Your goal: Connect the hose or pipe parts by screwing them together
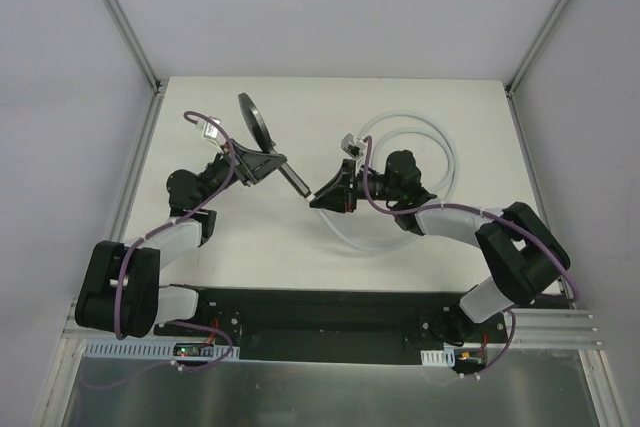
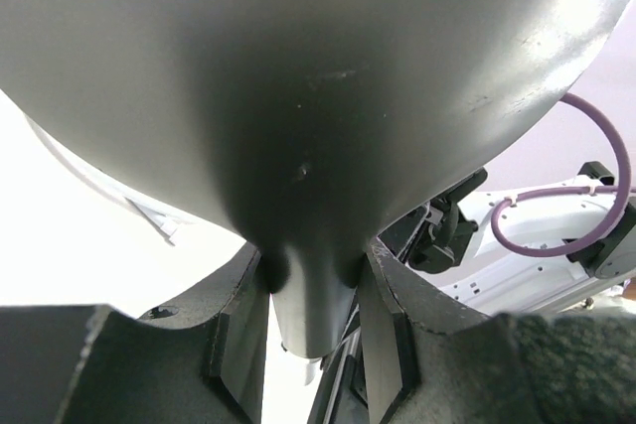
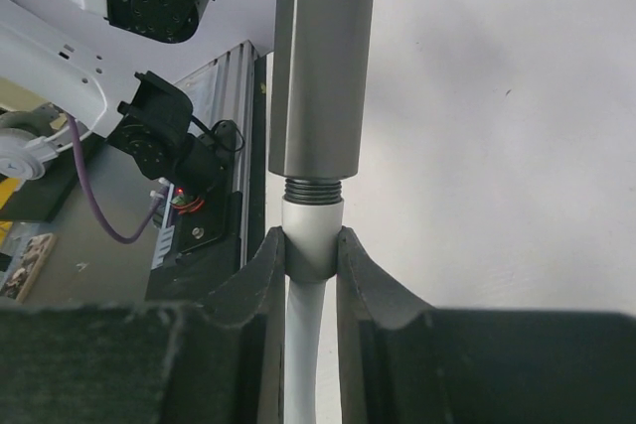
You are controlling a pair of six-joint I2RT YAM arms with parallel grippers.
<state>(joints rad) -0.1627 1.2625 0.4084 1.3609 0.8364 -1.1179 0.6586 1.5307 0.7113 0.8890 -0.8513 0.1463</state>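
The dark grey shower head point(image 1: 256, 120) is held up over the white table, its handle point(image 1: 293, 180) slanting toward the centre. My left gripper point(image 1: 262, 161) is shut on its neck; in the left wrist view the head's back point(image 2: 318, 76) fills the frame and the neck sits between my fingers point(image 2: 238, 335). My right gripper point(image 1: 324, 193) is shut on the pale hose's end fitting point(image 3: 313, 235). The fitting meets the handle's point(image 3: 323, 57) threaded end point(image 3: 313, 189), with threads still showing. The hose point(image 1: 445, 152) loops on the table behind the right arm.
White walls with aluminium posts point(image 1: 120, 17) enclose the table point(image 1: 330, 97) on three sides. A black mounting plate point(image 1: 320, 312) carries both arm bases at the near edge. Purple cables point(image 1: 225, 142) run along both arms.
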